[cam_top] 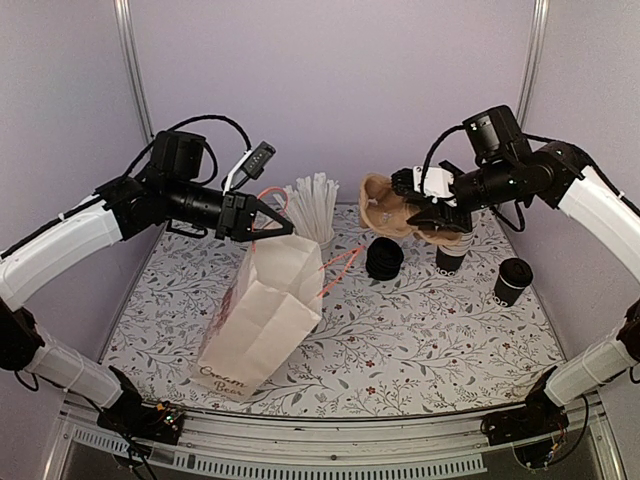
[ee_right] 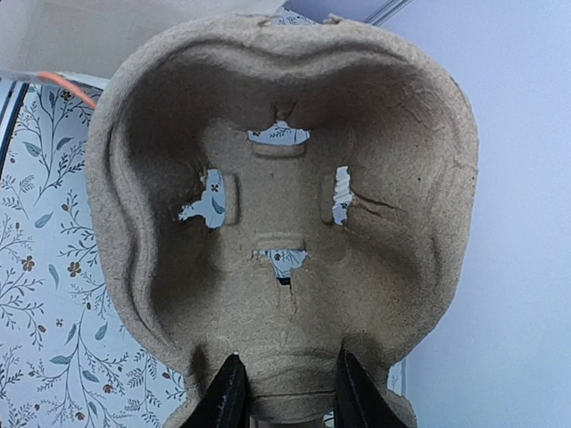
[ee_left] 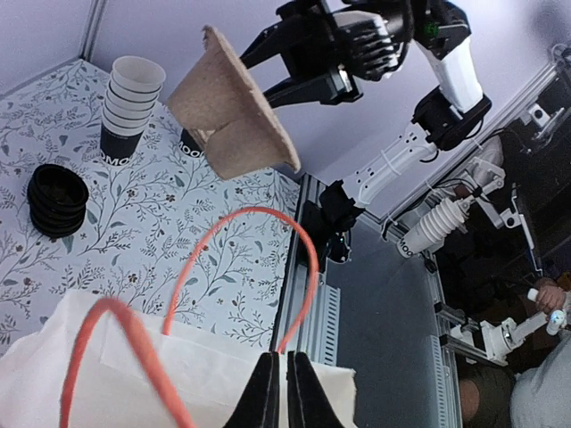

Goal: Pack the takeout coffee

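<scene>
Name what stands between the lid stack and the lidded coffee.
The cup stack stands between them, as the top view shows.

Free passage: bare table [cam_top: 430, 350] across the lower right. Obstacles: bag [cam_top: 265, 310] at centre-left, with straws [cam_top: 312, 205] behind it. Lids [cam_top: 385, 258], cup stack [cam_top: 450, 260] and coffee [cam_top: 512, 282] stand centre to right. A tray [cam_top: 385, 205] hangs over the stack.

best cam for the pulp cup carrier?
Right wrist: the pulp cup carrier fills the frame, hollow side and cutouts clear, fingers pinching its middle. Top external shows it small, partly behind the right gripper; left wrist shows only its outer side.
</scene>
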Tool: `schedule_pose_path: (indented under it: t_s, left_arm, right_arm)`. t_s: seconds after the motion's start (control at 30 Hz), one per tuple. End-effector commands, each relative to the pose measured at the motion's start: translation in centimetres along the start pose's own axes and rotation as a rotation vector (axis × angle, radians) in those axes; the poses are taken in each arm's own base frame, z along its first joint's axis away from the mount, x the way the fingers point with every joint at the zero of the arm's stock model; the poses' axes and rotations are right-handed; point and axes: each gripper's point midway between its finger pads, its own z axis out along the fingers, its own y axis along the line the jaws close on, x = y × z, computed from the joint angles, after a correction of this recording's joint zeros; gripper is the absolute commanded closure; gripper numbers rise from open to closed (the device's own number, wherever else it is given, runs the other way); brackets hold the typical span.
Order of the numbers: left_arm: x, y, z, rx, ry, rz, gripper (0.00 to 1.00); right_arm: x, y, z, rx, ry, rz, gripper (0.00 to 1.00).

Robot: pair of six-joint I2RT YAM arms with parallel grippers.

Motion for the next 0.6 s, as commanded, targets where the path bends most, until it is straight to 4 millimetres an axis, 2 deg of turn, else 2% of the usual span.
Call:
schedule_pose_path:
  t_s: [0.0,0.13,0.27,0.37,0.57]
  left_arm:
    - [-2.9,-4.9,0.0,0.138,-0.049,0.101,0.92]
    - [-3.6,-7.8,1.2,0.194,-0.046,0.143,0.92]
    - [-3.4,-9.1,2.5,0.22,-0.028,0.161,0.92]
    - [-2.8,-8.9,3.2,0.226,-0.008,0.162,0.92]
    - [-1.3,-6.3,4.4,0.148,0.034,0.141,0.92]
  right_arm:
    - [-1.1,-2.1,-1.8,0.098,-0.014,0.01,0.71]
    - [-0.4,-3.0,-1.9,0.121,0.007,0.027,0.72]
    - [0.4,-4.1,-2.3,0.159,0.027,0.038,0.72]
    - [0.6,-4.6,-2.6,0.179,0.037,0.038,0.72]
    - [0.8,-5.1,-3.9,0.216,0.045,0.036,0.72]
